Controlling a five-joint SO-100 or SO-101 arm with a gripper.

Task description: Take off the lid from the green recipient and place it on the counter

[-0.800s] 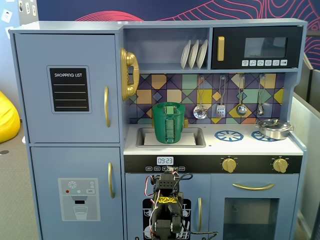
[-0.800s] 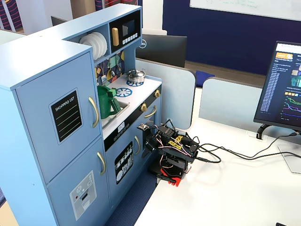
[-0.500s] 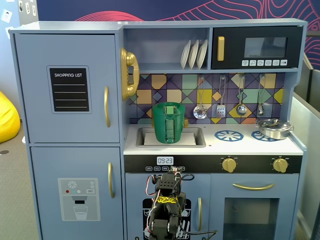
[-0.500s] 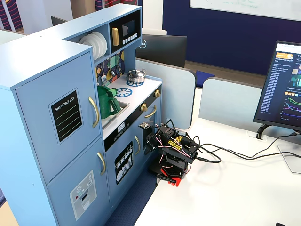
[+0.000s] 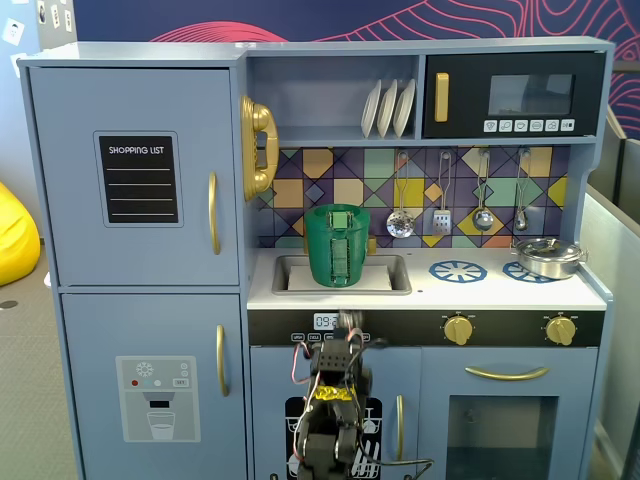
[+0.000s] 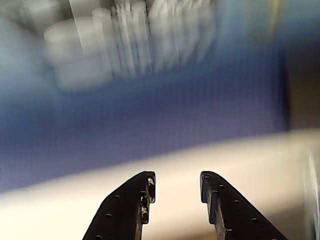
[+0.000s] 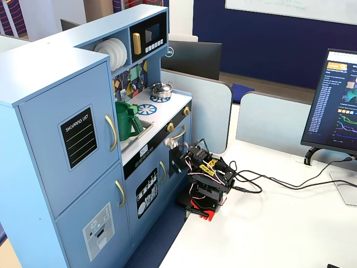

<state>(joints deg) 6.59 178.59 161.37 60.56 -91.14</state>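
The green recipient point(image 5: 338, 248) stands upright in the recessed sink of the toy kitchen, and it also shows in a fixed view point(image 7: 127, 120). The green lid point(image 5: 339, 210) sits on its rim. The white counter point(image 5: 480, 292) runs from the sink to the right. My gripper point(image 6: 177, 182) is open and empty in the wrist view, which is badly blurred and shows only blue and pale bands. In a fixed view the gripper point(image 5: 348, 322) is blurred, in front of the counter's front edge and below the recipient, apart from it. It also shows in the other fixed view point(image 7: 170, 146).
A silver pot point(image 5: 548, 256) stands on the right burner ring. A blue burner ring point(image 5: 457, 270) is printed mid-counter. Utensils point(image 5: 441, 215) hang on the back wall. The arm's base point(image 7: 202, 204) stands on a white table with cables and a monitor point(image 7: 339, 106).
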